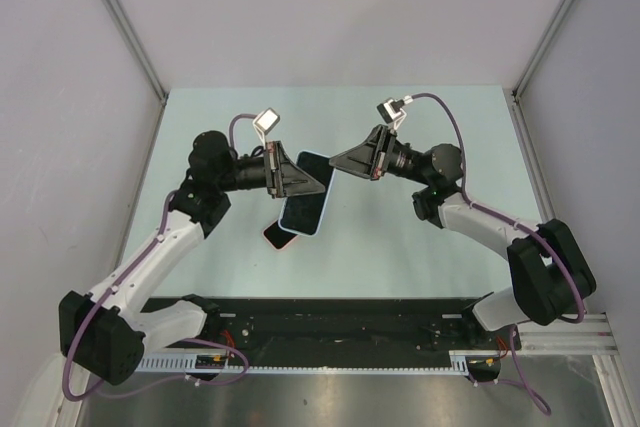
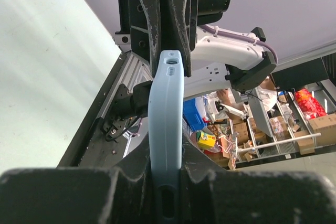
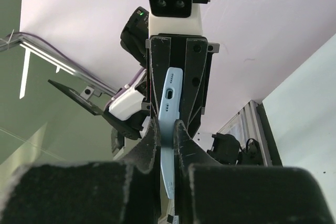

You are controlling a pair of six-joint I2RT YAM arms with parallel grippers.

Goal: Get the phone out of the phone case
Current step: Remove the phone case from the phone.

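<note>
My left gripper (image 1: 322,180) is pinched on one side of the light-blue phone case (image 1: 314,156). A pink thing (image 1: 270,235) lies on the table (image 1: 420,247), under the case's near end. The phone (image 1: 303,209), dark screen up, sits in the case, held between the arms. My right gripper (image 1: 336,159) is clamped on the case's other side.

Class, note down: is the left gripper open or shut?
Shut: the left gripper pinches one end of the blue case.
</note>
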